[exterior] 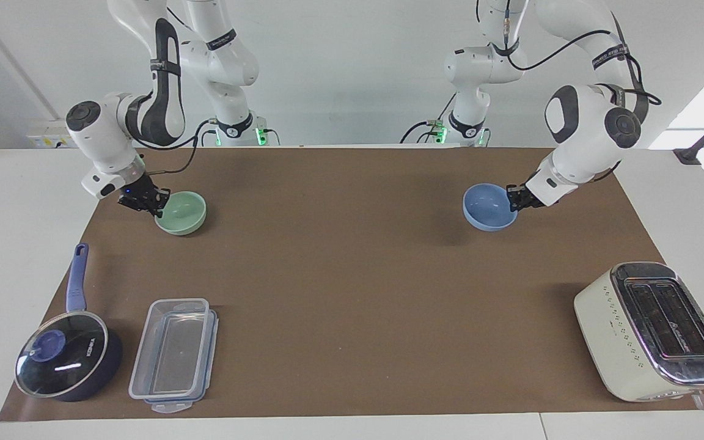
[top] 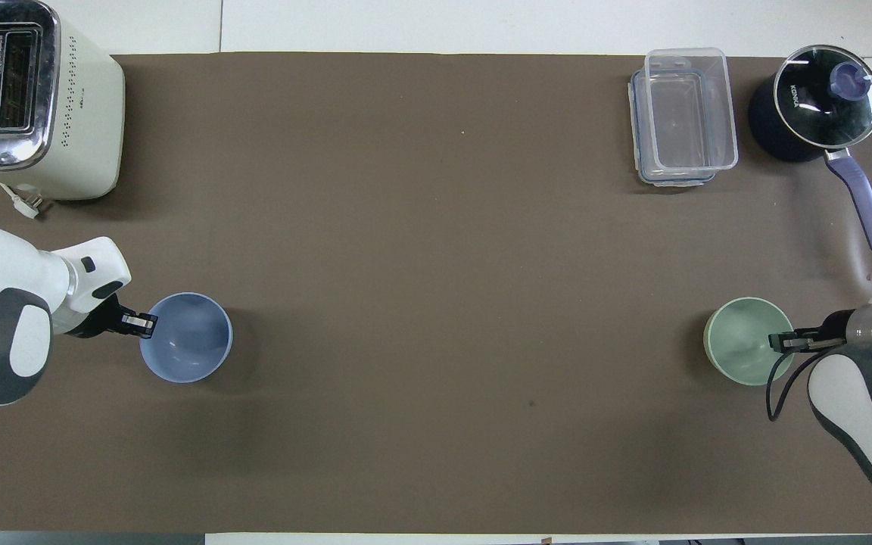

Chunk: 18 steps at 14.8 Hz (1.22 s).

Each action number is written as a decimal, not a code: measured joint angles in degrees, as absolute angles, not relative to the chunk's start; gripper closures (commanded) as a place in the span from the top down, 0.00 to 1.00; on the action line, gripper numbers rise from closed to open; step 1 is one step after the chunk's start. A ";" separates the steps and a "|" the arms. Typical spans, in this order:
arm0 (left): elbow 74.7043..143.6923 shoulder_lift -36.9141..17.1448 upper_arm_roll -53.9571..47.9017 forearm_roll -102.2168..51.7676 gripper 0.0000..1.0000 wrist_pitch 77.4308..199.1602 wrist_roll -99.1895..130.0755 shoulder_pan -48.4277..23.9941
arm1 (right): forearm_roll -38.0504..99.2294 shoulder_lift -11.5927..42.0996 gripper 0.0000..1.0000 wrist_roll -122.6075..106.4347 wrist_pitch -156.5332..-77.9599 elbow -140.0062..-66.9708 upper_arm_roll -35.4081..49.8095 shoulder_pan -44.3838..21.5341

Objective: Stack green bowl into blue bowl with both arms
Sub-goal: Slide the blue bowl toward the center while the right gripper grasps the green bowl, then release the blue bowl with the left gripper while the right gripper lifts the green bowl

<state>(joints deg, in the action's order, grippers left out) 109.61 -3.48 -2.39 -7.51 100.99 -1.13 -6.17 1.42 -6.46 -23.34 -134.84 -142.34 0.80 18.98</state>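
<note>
In the facing view, the left gripper [exterior: 516, 202] pinches the rim of the blue bowl [exterior: 489, 208], which seems lifted and tipped. The right gripper [exterior: 155, 204] is closed on the rim of the green bowl [exterior: 181, 212], low at the right arm's end. Both bowls look light, stiff and smooth, so the rim is the sensible hold.

The overhead view hides height but shows the bowls well apart and each gripper clamped at the edge nearest its own arm.

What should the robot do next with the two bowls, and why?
Probably carry both toward the middle of the mat. The left gripper is shut on the rim of the blue bowl, which looks lifted off the mat. The right gripper is shut on the rim of the green bowl. The bowls are at the table's two ends, too far apart to stack.
</note>
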 measured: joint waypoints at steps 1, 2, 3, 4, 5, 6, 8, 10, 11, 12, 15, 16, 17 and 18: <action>107.12 -4.74 -2.60 -8.21 0.00 100.61 4.13 -9.98 | 1.46 -6.70 0.00 -23.34 -134.85 -142.29 0.80 19.00; 105.87 -5.83 -2.85 -8.51 0.00 101.09 9.36 -14.29 | 1.46 -6.85 0.00 -23.34 -134.90 -142.16 0.80 19.03; 105.72 -6.61 -3.05 -8.62 0.00 102.60 14.23 -18.66 | 1.46 -6.88 0.00 -23.34 -134.90 -141.81 0.79 19.07; 106.12 -7.24 -3.20 -8.63 0.00 104.74 18.58 -22.71 | 1.46 -6.89 0.00 -23.34 -134.64 -141.13 0.80 19.08; 106.85 -7.73 -3.28 -8.64 0.00 107.22 22.22 -26.32 | 1.46 -6.93 0.00 -23.29 -133.74 -140.07 0.81 19.07; 107.88 -8.12 -3.33 -8.67 0.00 109.59 24.85 -29.26 | 1.48 -6.98 0.00 -23.18 -132.33 -138.63 0.86 19.04; 110.21 -8.66 -3.34 -8.89 0.00 113.41 27.45 -33.22 | 1.53 -7.18 0.00 -22.91 -129.09 -135.26 1.16 18.88; 112.61 -9.25 -3.31 -8.98 0.00 117.08 28.96 -35.62 | 1.58 -7.76 0.00 -22.85 -125.58 -131.87 1.68 18.70; 113.54 -9.62 -3.30 -9.02 0.00 118.38 29.31 -36.27 | 1.60 -8.21 0.00 -22.85 -123.44 -130.12 1.85 18.18; 114.02 -10.07 -3.30 -9.07 0.00 119.11 29.40 -36.62 | 1.60 -8.69 0.00 -22.56 -121.10 -128.30 1.99 17.40; 114.34 -11.63 -3.28 -9.17 0.00 120.98 30.19 -37.35 | 1.60 -9.55 0.00 -18.00 -115.56 -123.05 2.28 14.31; 114.35 -12.20 -3.28 -9.18 0.00 121.52 30.25 -37.43 | 1.59 -9.52 0.00 -15.64 -114.59 -121.68 2.33 12.74; 114.35 -12.69 -3.28 -9.19 0.04 121.95 30.25 -37.63 | 1.58 -9.43 0.00 -12.94 -113.39 -120.46 2.39 11.10; 114.35 -13.05 -3.28 -9.20 0.99 122.14 30.27 -37.89 | 1.56 -9.24 0.00 -9.87 -112.05 -119.23 2.47 9.38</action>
<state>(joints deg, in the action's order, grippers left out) 114.35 -13.05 -3.28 -9.20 122.14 30.27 -37.89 1.56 -9.24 -9.87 -112.05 -119.23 2.47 9.38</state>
